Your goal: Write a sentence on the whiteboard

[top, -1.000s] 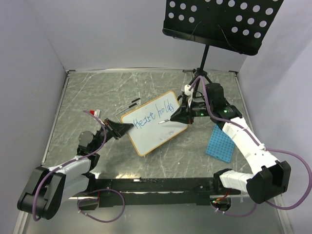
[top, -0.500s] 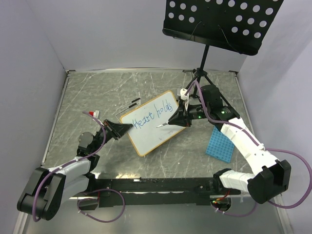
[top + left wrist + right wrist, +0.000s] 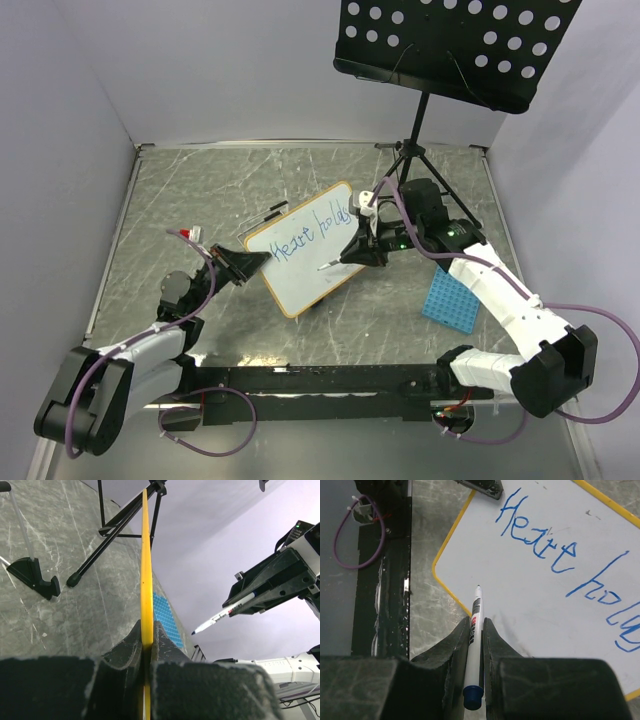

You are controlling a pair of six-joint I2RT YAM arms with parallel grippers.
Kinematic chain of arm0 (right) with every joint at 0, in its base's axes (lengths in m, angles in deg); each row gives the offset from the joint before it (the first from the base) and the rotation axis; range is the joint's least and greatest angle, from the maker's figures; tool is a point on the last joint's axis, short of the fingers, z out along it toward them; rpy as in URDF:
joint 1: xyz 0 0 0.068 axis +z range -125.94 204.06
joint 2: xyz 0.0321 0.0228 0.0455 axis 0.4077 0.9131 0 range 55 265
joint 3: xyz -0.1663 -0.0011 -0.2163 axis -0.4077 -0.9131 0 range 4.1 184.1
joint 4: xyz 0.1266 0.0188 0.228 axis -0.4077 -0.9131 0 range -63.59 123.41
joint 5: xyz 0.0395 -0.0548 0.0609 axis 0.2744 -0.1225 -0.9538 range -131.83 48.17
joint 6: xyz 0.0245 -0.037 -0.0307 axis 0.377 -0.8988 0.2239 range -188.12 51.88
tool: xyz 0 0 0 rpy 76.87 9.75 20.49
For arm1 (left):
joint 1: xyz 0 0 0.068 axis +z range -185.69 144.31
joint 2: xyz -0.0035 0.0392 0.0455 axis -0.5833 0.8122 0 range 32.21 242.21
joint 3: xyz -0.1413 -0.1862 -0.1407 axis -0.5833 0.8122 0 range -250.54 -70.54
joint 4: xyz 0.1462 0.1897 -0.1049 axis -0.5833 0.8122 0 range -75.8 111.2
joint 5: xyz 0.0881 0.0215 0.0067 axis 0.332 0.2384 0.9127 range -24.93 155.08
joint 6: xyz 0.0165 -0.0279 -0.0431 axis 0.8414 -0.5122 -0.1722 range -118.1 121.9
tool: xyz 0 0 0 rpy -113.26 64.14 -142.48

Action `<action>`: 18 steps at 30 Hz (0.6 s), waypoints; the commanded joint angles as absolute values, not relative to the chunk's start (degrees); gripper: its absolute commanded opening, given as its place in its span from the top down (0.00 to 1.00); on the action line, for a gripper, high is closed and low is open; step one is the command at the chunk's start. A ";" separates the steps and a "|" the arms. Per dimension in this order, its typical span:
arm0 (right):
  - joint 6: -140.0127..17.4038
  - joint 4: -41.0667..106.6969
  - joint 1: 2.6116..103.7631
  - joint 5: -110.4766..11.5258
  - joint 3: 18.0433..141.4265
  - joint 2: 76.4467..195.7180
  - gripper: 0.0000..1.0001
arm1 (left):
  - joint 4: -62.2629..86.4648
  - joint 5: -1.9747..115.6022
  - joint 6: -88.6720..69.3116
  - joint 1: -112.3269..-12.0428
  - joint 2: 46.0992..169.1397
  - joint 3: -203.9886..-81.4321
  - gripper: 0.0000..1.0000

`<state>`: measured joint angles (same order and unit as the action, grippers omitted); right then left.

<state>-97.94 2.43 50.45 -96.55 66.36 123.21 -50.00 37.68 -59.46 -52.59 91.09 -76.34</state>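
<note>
Top view: whiteboard (image 3: 300, 262) lies near the middle of the table (image 3: 190, 190), long side running from 8 o'clock to 2 o'clock. Frame is yellow-orange.

Left gripper (image 3: 252, 264) at the whiteboard's 9 o'clock corner. Its wrist view shows both fingers pressed together on the frame edge, which is seen edge-on between them. Pinching the whiteboard.

Right gripper (image 3: 352, 252) over the whiteboard's 3 o'clock side. Fingers pinch a white marker (image 3: 333, 263) with a blue end cap, tip pointing toward 8 o'clock. In the left wrist view the tip hangs clear of the whiteboard surface, a plain gap between them. In the right wrist view the tip sits over the bare white strip below the lettering, near the frame.

Writing (image 3: 318, 230): thin blue, slanted, one line along the upper half. Reads "Heart holds"; the last letters run out of the right wrist view.

Blue grid tray (image 3: 450, 296) flat on the table at 4 o'clock from the whiteboard, well apart from it. Black music stand (image 3: 450, 45) at 1 o'clock, tripod legs on the table near the far edge.
</note>
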 commanded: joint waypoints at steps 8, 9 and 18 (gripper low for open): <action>-102.75 0.54 55.96 -92.29 70.81 124.26 1.00 | -55.41 39.50 -61.64 -52.47 87.76 -76.78 0.99; -103.10 0.45 56.31 -92.02 71.16 124.52 1.00 | -55.40 39.50 -61.56 -52.47 87.59 -76.78 0.99; -103.10 0.80 59.04 -90.79 72.22 125.23 1.00 | -53.74 40.02 -61.56 -52.47 85.65 -76.43 0.99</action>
